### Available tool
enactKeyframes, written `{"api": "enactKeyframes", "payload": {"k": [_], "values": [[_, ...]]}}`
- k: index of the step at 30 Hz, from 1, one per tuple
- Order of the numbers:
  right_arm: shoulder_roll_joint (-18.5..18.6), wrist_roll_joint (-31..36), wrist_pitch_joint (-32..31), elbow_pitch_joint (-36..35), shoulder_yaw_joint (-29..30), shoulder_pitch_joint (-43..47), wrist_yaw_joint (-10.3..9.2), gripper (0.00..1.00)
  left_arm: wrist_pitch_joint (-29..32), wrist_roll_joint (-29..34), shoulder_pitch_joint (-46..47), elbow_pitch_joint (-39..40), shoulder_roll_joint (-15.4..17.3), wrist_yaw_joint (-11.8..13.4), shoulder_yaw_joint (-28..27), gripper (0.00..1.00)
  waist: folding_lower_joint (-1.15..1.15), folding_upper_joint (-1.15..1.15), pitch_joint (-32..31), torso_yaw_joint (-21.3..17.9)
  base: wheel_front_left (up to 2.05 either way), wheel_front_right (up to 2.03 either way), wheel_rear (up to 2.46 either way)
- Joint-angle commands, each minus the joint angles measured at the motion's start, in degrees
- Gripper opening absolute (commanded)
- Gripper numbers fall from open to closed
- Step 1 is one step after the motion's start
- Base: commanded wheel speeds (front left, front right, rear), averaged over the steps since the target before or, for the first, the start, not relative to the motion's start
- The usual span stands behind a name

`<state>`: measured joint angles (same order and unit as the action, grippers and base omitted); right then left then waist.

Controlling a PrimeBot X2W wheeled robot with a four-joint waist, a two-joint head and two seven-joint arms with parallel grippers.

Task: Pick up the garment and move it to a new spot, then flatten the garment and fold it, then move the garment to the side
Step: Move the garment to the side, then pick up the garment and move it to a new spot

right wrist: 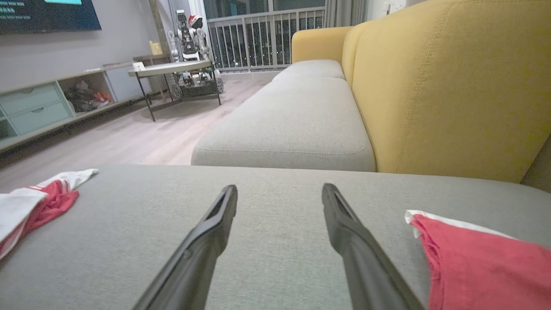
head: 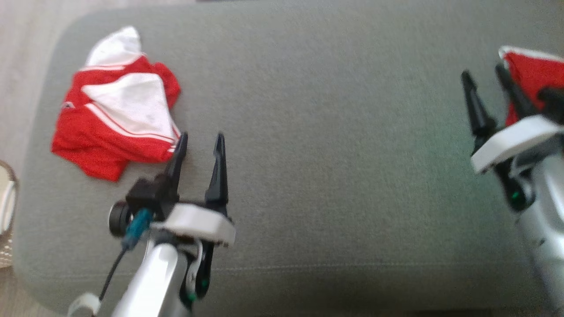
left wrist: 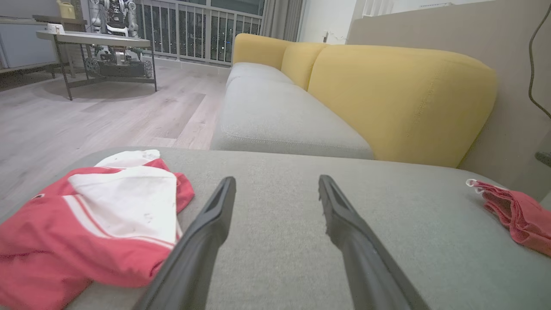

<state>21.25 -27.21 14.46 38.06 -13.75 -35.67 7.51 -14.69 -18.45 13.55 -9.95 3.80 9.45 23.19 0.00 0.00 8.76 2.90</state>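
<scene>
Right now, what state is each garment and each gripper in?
Red and white garment: crumpled in a heap on the grey cushion, not held.
Red garment: folded at the cushion's right edge, not held.
Left gripper: open, empty, beside the red and white garment.
Right gripper: open, empty, beside the red garment.

Thin, matt red-and-white cloth garment (head: 115, 110) on a grey, coarse-woven matt upholstered cushion (head: 330, 132); left hand (head: 201, 137) with matt black plastic fingers (head: 217, 176) and glossy silver forearm (head: 154, 277); floor (left wrist: 86, 116) of pale matt wood.
</scene>
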Motion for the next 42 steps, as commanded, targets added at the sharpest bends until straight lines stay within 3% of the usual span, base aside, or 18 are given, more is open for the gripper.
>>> {"api": "enactKeyframes", "payload": {"k": [1, 8, 16, 26, 42], "values": [[-1.1, 0.8, 0.5, -3.1, 1.3, 1.6, -0.02, 1.00, -0.3, 1.2, 0.2, 2.3, 0.2, -0.6, -2.6, 1.00, 0.00, 0.00, -3.1, 2.4, 0.00, 0.00, 0.00], [-8.9, 6.8, 0.5, -12.3, 9.5, 14.1, -0.02, 1.00, -0.3, 3.8, -7.0, 2.9, -0.4, -2.7, -6.5, 1.00, 0.00, 0.00, -7.1, 4.2, 0.00, 0.00, 0.00], [-15.0, 12.7, 0.5, -21.0, 10.9, 25.5, -0.02, 1.00, -0.3, 6.4, -12.4, 5.0, -0.9, -3.7, -9.0, 1.00, 0.00, 0.00, -9.9, 5.1, 0.00, 0.00, 0.00], [-17.0, 14.5, 0.5, -24.2, 12.2, 29.6, -0.02, 1.00, -0.3, 5.4, -13.9, 7.6, -0.9, -2.2, -9.1, 1.00, 0.00, 0.00, -9.7, 5.4, 0.00, 0.00, 0.00], [-17.9, 13.0, 0.5, -24.3, 13.7, 29.2, -0.02, 1.00, -0.3, 5.3, -13.6, 6.5, -0.9, -2.0, -8.5, 1.00, 0.00, 0.00, -8.7, 5.0, 0.00, 0.00, 0.00]]}}
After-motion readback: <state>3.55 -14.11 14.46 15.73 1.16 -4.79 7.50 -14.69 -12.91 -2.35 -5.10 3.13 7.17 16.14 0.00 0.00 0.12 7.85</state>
